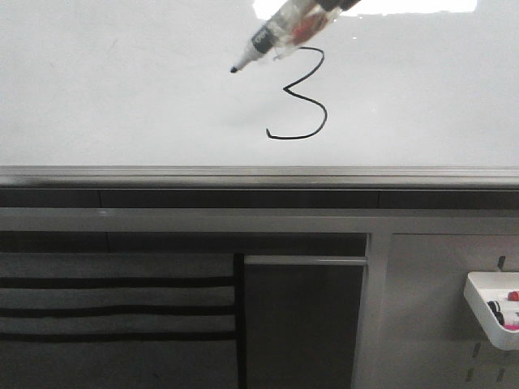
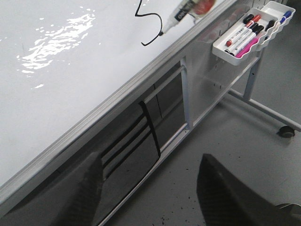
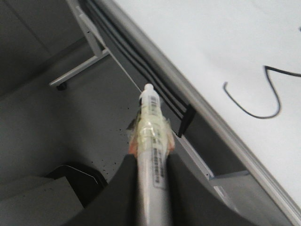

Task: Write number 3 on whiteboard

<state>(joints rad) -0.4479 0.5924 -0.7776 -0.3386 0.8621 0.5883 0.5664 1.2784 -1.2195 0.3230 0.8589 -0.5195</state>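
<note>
The number 3 [image 1: 299, 96] is drawn in thin black marker line on the whiteboard [image 1: 122, 97], just above the grey edge rail [image 1: 259, 176] along the board's lower side. The digit is slightly angular: a curved upper bowl, a pointed middle notch, and a wider lower bowl ending in a small upturned hook. It is small against the glossy white board, which shows bright glare patches. The marker [image 1: 276, 36] is tilted, its black tip just beside the upper part of the number 3 and clear of the line. The right gripper [image 3: 150, 174] is clenched on the marker barrel. The left gripper [image 2: 150, 188] is released, jaws spread, grasping nothing. A white tray [image 2: 251, 30] of markers hangs below the edge rail.
</note>
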